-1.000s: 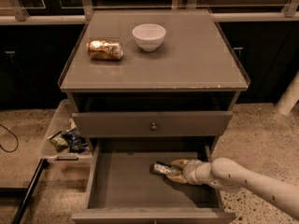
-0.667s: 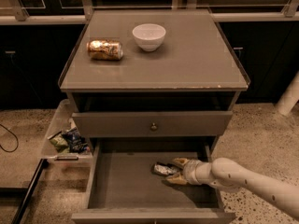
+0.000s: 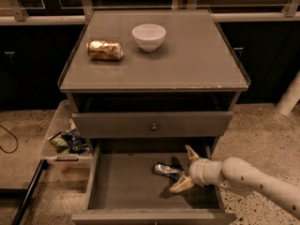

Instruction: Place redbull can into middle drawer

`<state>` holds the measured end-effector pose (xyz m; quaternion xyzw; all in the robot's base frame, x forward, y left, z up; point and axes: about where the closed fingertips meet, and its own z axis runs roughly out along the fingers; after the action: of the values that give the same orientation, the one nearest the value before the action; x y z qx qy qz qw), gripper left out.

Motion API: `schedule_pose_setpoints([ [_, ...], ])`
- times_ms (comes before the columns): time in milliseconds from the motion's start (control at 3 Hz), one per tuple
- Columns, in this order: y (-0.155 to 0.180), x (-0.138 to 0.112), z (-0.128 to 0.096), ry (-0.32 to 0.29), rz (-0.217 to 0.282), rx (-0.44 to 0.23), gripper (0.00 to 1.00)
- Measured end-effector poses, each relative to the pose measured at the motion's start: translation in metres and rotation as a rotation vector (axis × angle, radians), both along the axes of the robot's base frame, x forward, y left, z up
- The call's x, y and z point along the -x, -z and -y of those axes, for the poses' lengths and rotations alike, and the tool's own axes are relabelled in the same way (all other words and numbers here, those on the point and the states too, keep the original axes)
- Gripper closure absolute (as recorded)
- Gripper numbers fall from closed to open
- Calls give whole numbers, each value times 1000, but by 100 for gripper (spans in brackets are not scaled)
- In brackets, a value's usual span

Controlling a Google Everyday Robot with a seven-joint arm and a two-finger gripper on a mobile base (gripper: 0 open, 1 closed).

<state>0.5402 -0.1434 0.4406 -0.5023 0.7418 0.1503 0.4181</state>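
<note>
The redbull can point(image 3: 165, 169), slim and silver with blue patches, lies on its side on the flat bottom of the open middle drawer point(image 3: 126, 182), right of centre. My gripper point(image 3: 185, 169) reaches into the drawer from the right. Its fingers are spread apart, one finger point(image 3: 190, 152) behind the can's right end and the other in front of it. The fingers are not closed on the can. The white arm runs off to the lower right.
The drawer with a small round knob point(image 3: 153, 126) is shut above. On the cabinet top lie a gold-brown can point(image 3: 104, 50) and a white bowl point(image 3: 149, 36). A clear bin with snack packets point(image 3: 68, 140) stands on the floor at left.
The gripper's fingers have spread apart from around the can. The can now rests on the drawer bottom, in about the same spot.
</note>
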Motion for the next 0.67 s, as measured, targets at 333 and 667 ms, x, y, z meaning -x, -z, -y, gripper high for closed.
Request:
schedule_pose_setpoints([
  [333, -48, 20, 25, 22, 75, 34, 0],
  [667, -94, 48, 56, 41, 133, 108, 0],
])
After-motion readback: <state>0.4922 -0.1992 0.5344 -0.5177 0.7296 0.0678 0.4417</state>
